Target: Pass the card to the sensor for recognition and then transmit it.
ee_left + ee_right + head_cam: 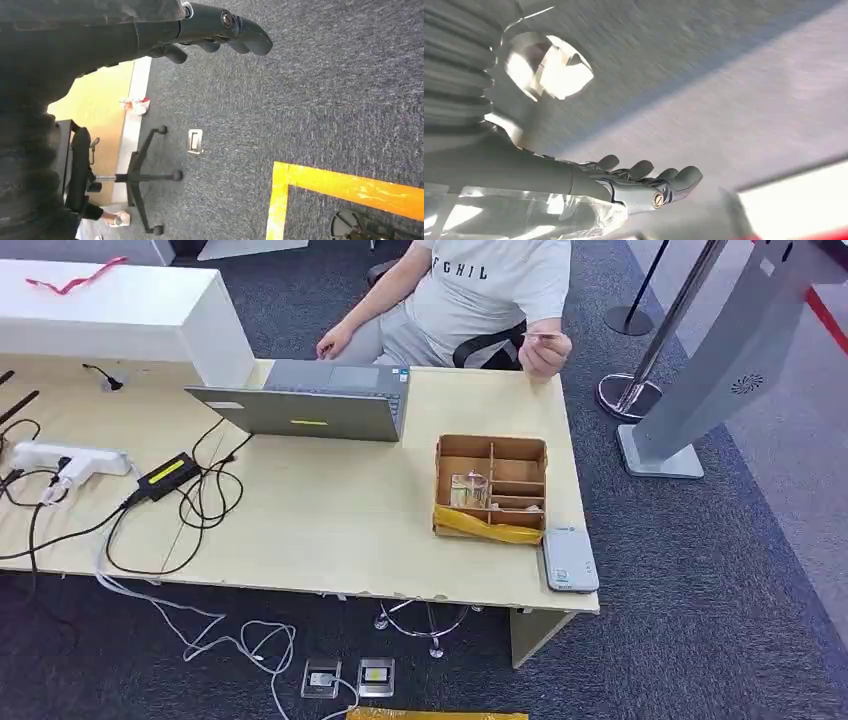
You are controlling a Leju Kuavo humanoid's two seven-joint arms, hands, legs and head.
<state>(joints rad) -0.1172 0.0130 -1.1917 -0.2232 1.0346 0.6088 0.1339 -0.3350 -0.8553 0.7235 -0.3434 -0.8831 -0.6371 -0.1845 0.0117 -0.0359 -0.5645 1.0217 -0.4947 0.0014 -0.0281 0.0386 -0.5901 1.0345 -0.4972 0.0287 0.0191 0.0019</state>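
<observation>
A seated person's hand (545, 348) pinches the card (541, 336) just past the far edge of the counter (330, 530). A white sensor (570, 559) lies at the near right corner, beside a cardboard box (491, 486). The left hand (220, 30) and right hand (639, 182) both hang over carpet, fingers loosely extended, holding nothing.

Sensor (570, 559): flat white-grey unit, lying at the desk's (330, 530) near right corner. Card (541, 336): thin, in a person's hand (546, 350) beyond the far edge.
</observation>
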